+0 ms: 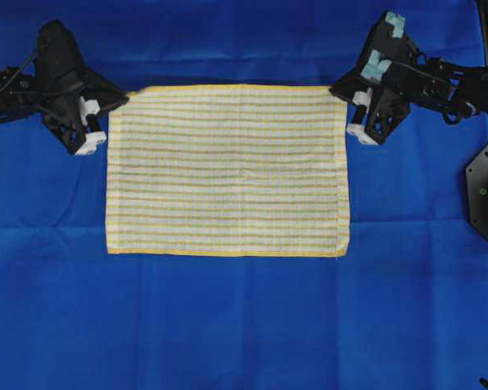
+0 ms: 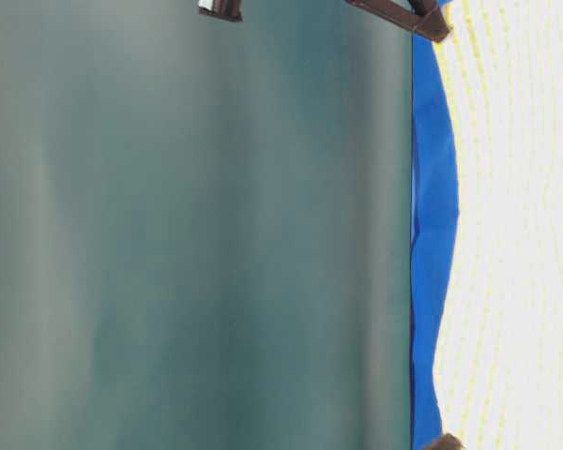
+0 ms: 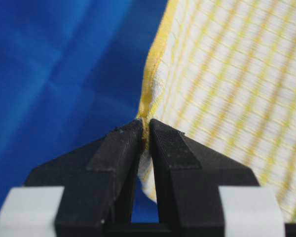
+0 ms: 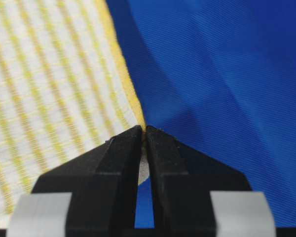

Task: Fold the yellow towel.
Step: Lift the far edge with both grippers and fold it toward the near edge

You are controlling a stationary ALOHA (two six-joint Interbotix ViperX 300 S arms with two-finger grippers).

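Left arm: matte black angular links, black cable along the outer side, white blocks at the finger bases. Right arm: same black build, pale teal patches on top, looped cable. Left gripper and right gripper: black wedge-shaped fingers, finely textured pads, grey-white tape bands.

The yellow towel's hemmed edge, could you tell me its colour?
Solid yellow, clearest in the left wrist view on the yellow towel.

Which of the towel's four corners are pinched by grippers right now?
The two far corners of the yellow towel: left gripper and right gripper each clamp one. The two near corners lie free on the blue cloth.
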